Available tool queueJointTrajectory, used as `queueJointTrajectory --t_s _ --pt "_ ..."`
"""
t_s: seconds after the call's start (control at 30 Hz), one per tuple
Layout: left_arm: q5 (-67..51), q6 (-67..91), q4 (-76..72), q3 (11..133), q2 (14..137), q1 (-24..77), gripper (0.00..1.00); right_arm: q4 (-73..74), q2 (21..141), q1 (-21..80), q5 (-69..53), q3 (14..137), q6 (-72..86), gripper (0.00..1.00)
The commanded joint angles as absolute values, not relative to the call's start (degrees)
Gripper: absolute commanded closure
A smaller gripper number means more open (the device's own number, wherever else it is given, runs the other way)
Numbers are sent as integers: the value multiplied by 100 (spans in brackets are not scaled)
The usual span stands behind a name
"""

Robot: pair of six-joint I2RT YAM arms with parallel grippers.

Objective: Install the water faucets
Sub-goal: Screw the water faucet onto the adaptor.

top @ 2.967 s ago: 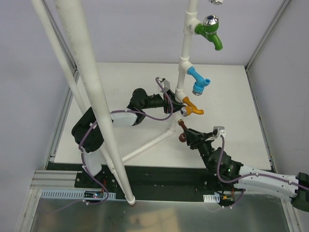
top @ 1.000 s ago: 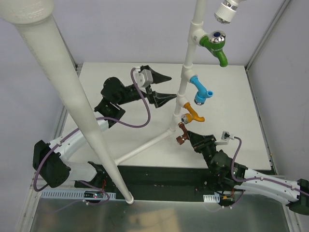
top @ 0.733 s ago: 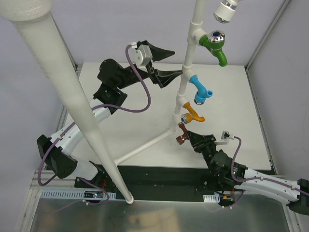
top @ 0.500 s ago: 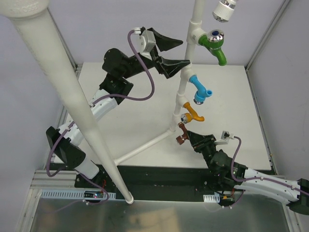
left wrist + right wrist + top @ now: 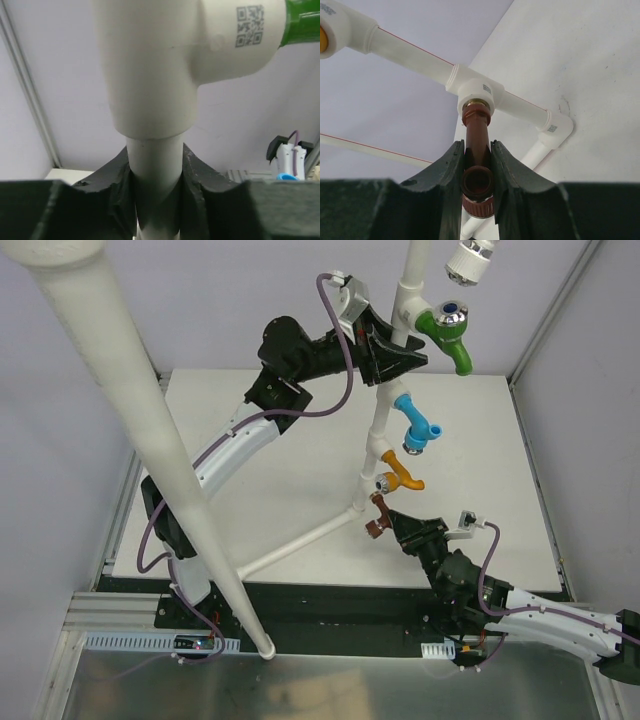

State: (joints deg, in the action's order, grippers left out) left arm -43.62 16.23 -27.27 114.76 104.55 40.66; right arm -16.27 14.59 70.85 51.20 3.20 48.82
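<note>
Since three seconds ago, your left arm has swung up from beside the orange faucet to higher on the upright of the pipe frame (image 5: 383, 430); your right arm has barely shifted.

Left gripper (image 5: 393, 352): its fingers (image 5: 117, 175) press either side of the upright just below the upper tee (image 5: 165, 65) that carries the green faucet (image 5: 450, 332). It is apparently clamped there to steady the frame.

Right gripper (image 5: 477, 165): closed on the brown faucet (image 5: 476, 135), whose threaded end sits at the mouth of the lowest tee (image 5: 476, 95).

Step in hand: screwing in the brown faucet, likely the last of four. The blue faucet (image 5: 418, 425) and orange faucet (image 5: 397, 478) sit on the upright above it.

Next, you need wrist rotation about the faucet's axis, with the upright held firm.

Thread depth is hidden inside the lowest tee. The green faucet is cut off in the left wrist view.
</note>
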Motion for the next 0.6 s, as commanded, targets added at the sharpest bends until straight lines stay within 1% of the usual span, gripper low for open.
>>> queueJointTrajectory --t_s 0.0,0.03,0.13,0.2,0.27,0.3,0.47,0.57 --pt "-4324 1740 -2901 12058 10477 4060 92 -1635 1450 7137 5080 413 4843 71" --pt "-4359 1749 -2874 12076 10450 4052 100 -1635 1459 7137 5089 413 4895 71" --pt "-4473 1767 -2856 11954 10319 4060 100 -1521 1494 7128 5141 492 5272 75" --pt "-4517 1758 -2926 11770 10213 4061 100 -1477 1547 7137 5176 571 5693 84" --pt "-4535 1740 -3040 11594 10117 4061 100 -1476 1599 7137 5238 624 6289 96" --pt "-4561 1723 -3076 11532 10081 4061 100 -1477 1634 7137 5290 641 6597 100" --pt "-4649 1679 -3111 11426 10037 4061 100 -1477 1802 7128 5370 659 8460 100" --pt "-4649 1679 -3138 11391 10020 4061 100 -1494 1819 7137 5405 458 9936 100"
